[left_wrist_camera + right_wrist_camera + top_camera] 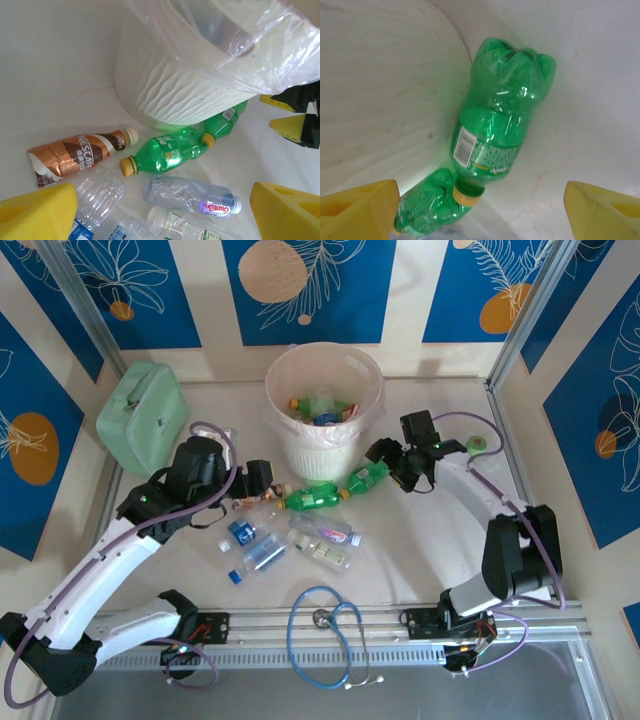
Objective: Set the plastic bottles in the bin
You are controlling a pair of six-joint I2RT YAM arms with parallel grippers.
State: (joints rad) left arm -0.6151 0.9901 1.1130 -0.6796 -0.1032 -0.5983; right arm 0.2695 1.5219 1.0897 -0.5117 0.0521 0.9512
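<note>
Bottles hug the bin wall between gaping left claw and right claw.

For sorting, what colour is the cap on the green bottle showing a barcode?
Yellow cap, best in right wrist view.

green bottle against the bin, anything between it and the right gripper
Nothing visible does. The right gripper is open and faces the green bottle, which lies against the bin wall, its cap touching a second green bottle.
</note>
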